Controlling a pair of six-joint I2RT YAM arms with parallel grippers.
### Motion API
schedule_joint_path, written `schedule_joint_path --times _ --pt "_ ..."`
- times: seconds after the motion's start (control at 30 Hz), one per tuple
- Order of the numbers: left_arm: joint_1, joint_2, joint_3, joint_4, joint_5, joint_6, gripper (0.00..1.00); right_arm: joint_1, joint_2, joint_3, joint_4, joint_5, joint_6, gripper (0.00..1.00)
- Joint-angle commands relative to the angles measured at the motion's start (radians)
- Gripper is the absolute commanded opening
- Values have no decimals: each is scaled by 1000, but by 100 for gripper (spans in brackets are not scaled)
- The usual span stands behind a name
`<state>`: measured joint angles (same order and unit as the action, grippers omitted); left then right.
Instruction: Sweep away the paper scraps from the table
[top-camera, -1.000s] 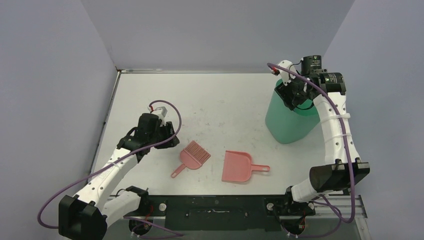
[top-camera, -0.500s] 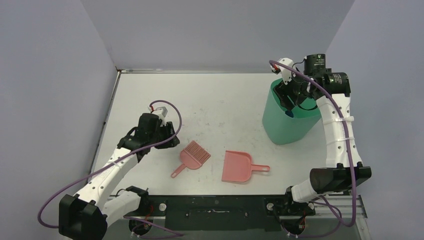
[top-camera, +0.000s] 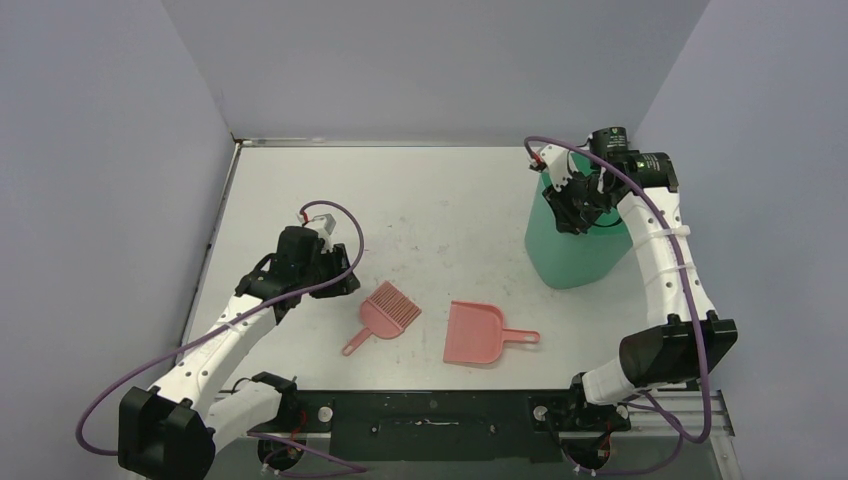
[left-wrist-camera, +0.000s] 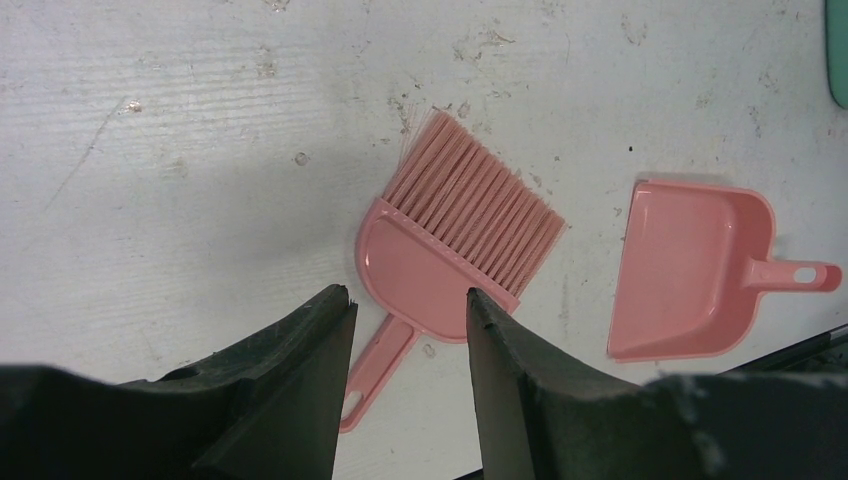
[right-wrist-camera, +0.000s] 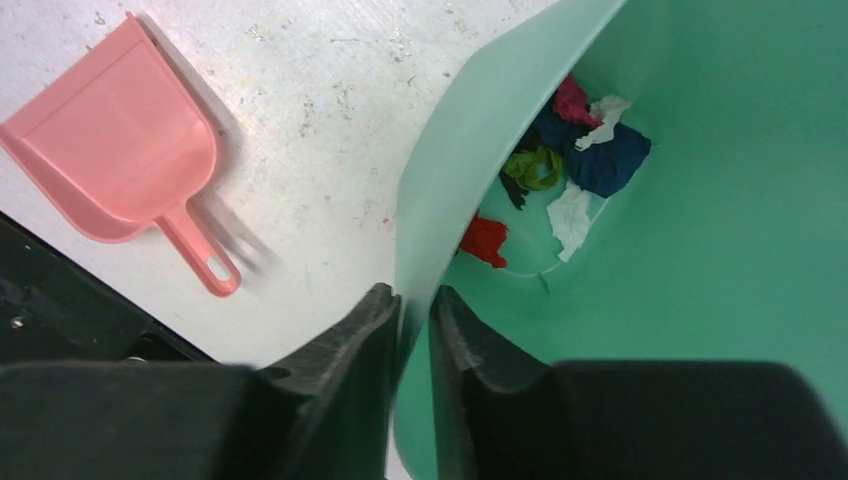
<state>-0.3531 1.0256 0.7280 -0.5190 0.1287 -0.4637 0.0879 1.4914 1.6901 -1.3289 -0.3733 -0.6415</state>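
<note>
The right gripper (right-wrist-camera: 412, 300) pinches the rim of the green bin (right-wrist-camera: 720, 200), one finger inside and one outside; how firmly, the view leaves unsure. Just beyond its fingertips, down in the bin, lie the paper scraps (right-wrist-camera: 565, 160). A grip on so thin a rim could slip, tipping the bin and spilling them onto the table (right-wrist-camera: 330, 90). The left gripper (left-wrist-camera: 408, 300) hangs spread and empty over the pink brush (left-wrist-camera: 450, 240).
</note>
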Motion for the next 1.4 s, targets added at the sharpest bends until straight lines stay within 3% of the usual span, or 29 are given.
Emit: schedule_joint_path --times 0.0,0.07,0.2,0.33,0.6,0.67,0.8,0.97,1.1,1.13,1.23,1.27,1.3,1.33,1.37 --pt "6 -1 5 50 19 11 43 33 11 39 25 -26 -38 12" --pt "8 -1 7 49 20 12 43 56 23 65 -2 -51 -83 6" --pt "11 -2 7 50 20 12 43 150 32 114 -74 -145 -216 5" --pt "13 -1 5 50 16 12 43 190 58 182 -76 -219 -248 6" --pt "14 8 6 43 10 13 43 274 149 232 -75 -181 -286 12" --pt "16 4 5 43 7 11 43 279 153 230 -74 -169 -282 20" --pt "23 6 6 48 9 13 43 279 125 219 -70 -156 -267 58" --pt "34 -16 16 68 46 34 41 230 41 222 -18 -142 -164 75" --pt "45 -72 26 98 38 51 43 37 -93 136 176 -156 -13 97" --pt "45 -77 45 87 32 58 43 0 -160 59 316 -116 57 91" --pt "38 -82 129 37 45 96 45 -69 -377 -221 654 122 229 90" --pt "33 -88 147 32 47 109 50 -82 -451 -320 751 196 285 90" --pt "29 -97 159 34 37 119 80 -85 -514 -405 814 232 316 90" --pt "23 -107 166 40 13 129 98 -112 -574 -468 841 228 337 90" --pt "18 -115 167 49 -14 140 97 -118 -609 -518 853 222 371 90"
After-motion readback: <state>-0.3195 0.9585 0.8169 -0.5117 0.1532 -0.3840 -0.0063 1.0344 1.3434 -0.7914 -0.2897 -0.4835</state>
